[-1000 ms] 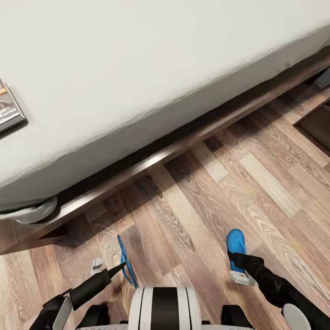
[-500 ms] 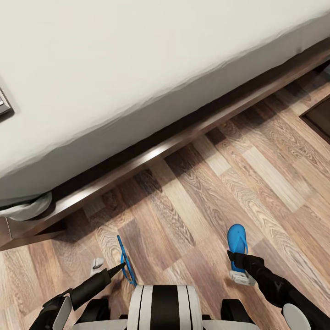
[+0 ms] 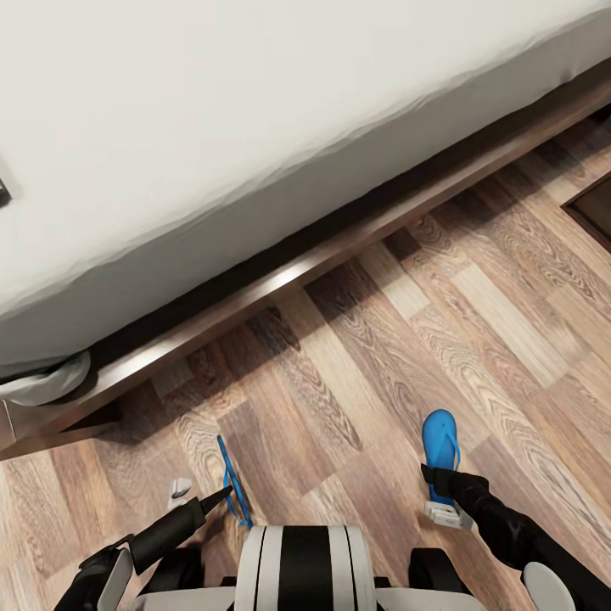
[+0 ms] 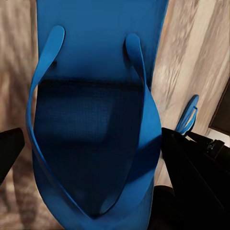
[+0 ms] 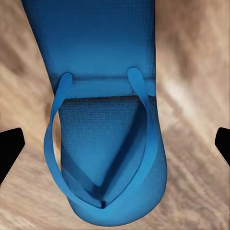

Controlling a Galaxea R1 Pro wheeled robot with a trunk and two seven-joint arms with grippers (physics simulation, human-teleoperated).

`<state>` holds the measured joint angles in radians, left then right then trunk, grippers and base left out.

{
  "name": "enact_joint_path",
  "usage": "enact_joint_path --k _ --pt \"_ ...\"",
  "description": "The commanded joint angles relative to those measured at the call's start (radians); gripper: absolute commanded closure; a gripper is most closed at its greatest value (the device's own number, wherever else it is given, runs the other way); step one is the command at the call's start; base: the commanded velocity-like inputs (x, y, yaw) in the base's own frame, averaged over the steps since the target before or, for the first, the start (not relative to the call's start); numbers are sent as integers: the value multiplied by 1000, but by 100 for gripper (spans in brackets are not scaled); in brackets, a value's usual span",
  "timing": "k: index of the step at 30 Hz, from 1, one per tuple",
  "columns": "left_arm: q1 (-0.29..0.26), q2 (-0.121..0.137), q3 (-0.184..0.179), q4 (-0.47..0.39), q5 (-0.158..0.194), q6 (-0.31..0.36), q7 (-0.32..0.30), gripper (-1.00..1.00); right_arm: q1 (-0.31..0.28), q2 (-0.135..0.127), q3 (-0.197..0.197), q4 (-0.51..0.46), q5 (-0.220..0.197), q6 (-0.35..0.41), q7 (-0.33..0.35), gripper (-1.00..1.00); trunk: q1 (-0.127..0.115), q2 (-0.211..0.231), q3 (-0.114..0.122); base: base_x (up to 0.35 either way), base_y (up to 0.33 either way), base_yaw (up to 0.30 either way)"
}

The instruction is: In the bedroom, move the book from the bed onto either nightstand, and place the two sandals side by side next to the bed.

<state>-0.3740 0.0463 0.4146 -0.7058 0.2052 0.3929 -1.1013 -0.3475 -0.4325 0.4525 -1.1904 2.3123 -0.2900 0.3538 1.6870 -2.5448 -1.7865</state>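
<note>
The bed [image 3: 255,127], a light-grey mattress on a dark wooden frame, spans the top of the head view. Just a dark corner of the book [image 3: 2,191] shows on it at the left edge. My left gripper [image 3: 226,494] is shut on one blue sandal [image 3: 229,475], held on edge above the floor. In the left wrist view that sandal [image 4: 96,96] sits between the fingers [image 4: 191,177]. My right gripper [image 3: 441,485] is open. The other sandal [image 3: 440,445] lies flat between its spread fingers [image 5: 9,148] without touching them. This sandal [image 5: 110,143] has floor showing on both sides.
Wood-plank floor [image 3: 382,339] runs between me and the bed frame [image 3: 280,284]. A dark brown furniture corner [image 3: 598,208] shows at the right edge. A grey fabric bundle [image 3: 42,382] hangs at the bed's left corner. My trunk [image 3: 301,568] is at the bottom centre.
The whole view shifted, so bed and floor slid upward and the book slipped almost out at the left edge. More of the right sandal shows ahead of the right gripper. The left sandal stayed with its gripper.
</note>
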Motion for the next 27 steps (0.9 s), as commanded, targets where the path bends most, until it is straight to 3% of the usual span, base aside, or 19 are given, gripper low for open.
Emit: enact_joint_path --k 1,8,14,19,27 --pt "0 0 1 0 3 9 -3 100 0 -1 3 -1 7 -5 3 -100 0 0 0 0 0 0" --pt "0 4 4 -15 6 12 -17 100 -1 0 3 -1 7 -5 2 -100 0 0 0 0 0 0" --pt "0 -5 0 -161 8 23 -59 100 -1 -1 3 -1 7 -5 2 -100 0 0 0 0 0 0" --pt "0 -36 -24 -329 9 137 -79 100 -1 -1 3 -1 7 -5 2 -100 0 0 0 0 0 0" --pt "0 -40 -34 -363 8 169 -103 100 -1 -1 3 5 7 -5 2 -100 0 0 0 0 0 0"
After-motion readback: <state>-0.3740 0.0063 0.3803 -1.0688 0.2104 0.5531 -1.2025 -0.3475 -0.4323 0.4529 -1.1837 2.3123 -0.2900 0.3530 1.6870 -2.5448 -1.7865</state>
